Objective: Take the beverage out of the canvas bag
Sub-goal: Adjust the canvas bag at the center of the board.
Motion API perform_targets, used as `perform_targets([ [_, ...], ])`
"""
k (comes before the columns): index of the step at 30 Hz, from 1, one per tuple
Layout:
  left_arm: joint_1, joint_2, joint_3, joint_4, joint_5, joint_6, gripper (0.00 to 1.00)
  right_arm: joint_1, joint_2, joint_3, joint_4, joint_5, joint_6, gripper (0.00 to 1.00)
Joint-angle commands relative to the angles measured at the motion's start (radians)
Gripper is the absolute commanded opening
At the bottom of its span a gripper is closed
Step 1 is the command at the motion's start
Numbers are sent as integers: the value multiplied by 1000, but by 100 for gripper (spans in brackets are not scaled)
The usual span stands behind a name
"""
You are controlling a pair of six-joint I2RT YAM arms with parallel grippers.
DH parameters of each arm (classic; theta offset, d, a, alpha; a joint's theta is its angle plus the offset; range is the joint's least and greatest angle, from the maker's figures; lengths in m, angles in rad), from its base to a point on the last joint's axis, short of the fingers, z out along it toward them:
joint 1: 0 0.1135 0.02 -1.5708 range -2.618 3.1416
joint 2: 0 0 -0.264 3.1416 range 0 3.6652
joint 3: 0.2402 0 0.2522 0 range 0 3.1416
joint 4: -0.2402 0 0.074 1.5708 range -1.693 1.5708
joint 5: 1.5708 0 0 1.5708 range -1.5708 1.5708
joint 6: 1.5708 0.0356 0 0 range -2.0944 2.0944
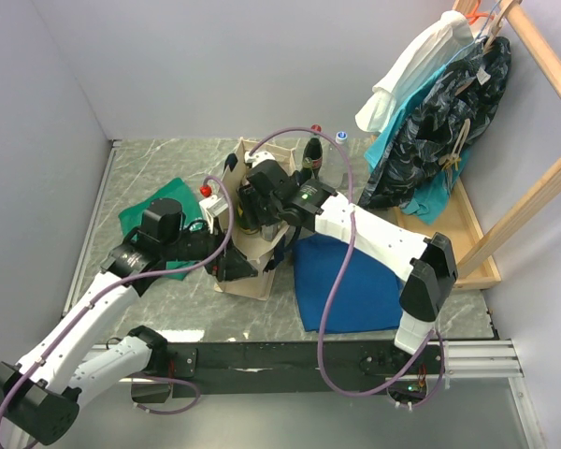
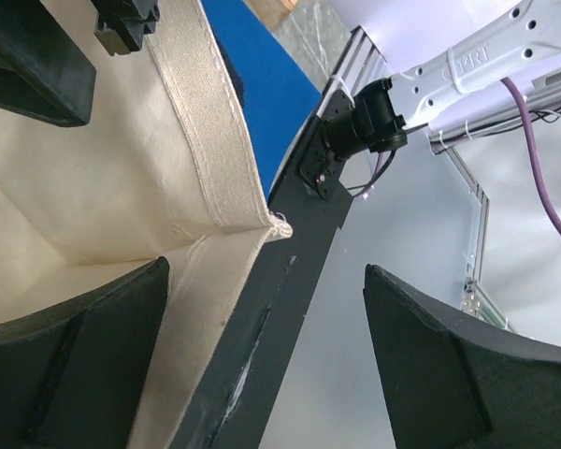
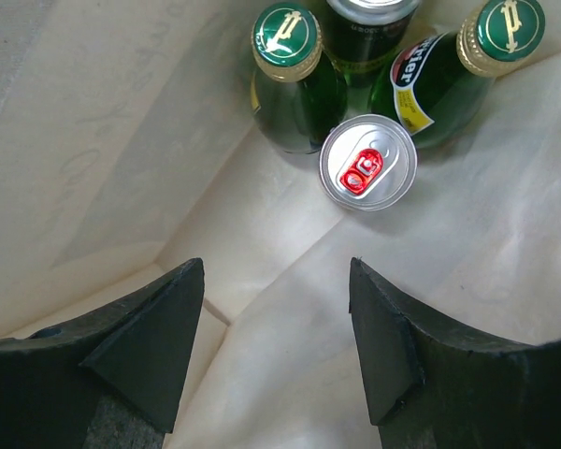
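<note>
The canvas bag point(image 1: 251, 279) stands upright on the desk point(image 1: 168, 159). The right end effector point(image 3: 276, 267) hangs inside it, fingers apart and empty, above a silver can point(image 3: 367, 162) with a red tab, just beside green bottles point(image 3: 294, 84). The left end effector point(image 2: 265, 268) straddles the bag's cream rim, fingers apart and not clamped.

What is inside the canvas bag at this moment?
The canvas bag holds a green-capped bottle, a second green-capped bottle, a red-tabbed silver can, and a dark can behind them. Their bases are covered, but part of the bag floor shows beside them.
</note>
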Motion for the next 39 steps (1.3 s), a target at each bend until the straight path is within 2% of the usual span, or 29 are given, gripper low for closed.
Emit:
perform_targets([
  [1, -7, 20, -3, -40, 30, 24, 93, 4, -48, -22, -12, 31, 22, 70],
  [4, -7, 14, 2, -24, 22, 20, 95, 7, -77, -40, -10, 26, 14, 70],
  [9, -9, 29, 0, -9, 68, 13, 93, 10, -112, -51, -4, 51, 24, 70],
  [17, -18, 46, 13, -84, 75, 79, 90, 10, -78, 47, -12, 86, -10, 71],
  [18, -18, 43, 25, -99, 18, 78, 89, 10, -72, 56, -13, 88, -13, 71],
  [22, -18, -10, 79, -81, -59, 49, 97, 10, -57, 98, -7, 77, -27, 71],
  [25, -18, -36, 103, -55, -67, 18, 99, 10, -48, 110, -9, 72, -28, 71],
  [32, -18, -76, 137, -34, -95, -22, 99, 10, -57, 90, 11, 62, -25, 71],
  [39, -18, -72, 132, -63, -61, -20, 99, 10, -66, 81, 14, 57, -24, 71],
])
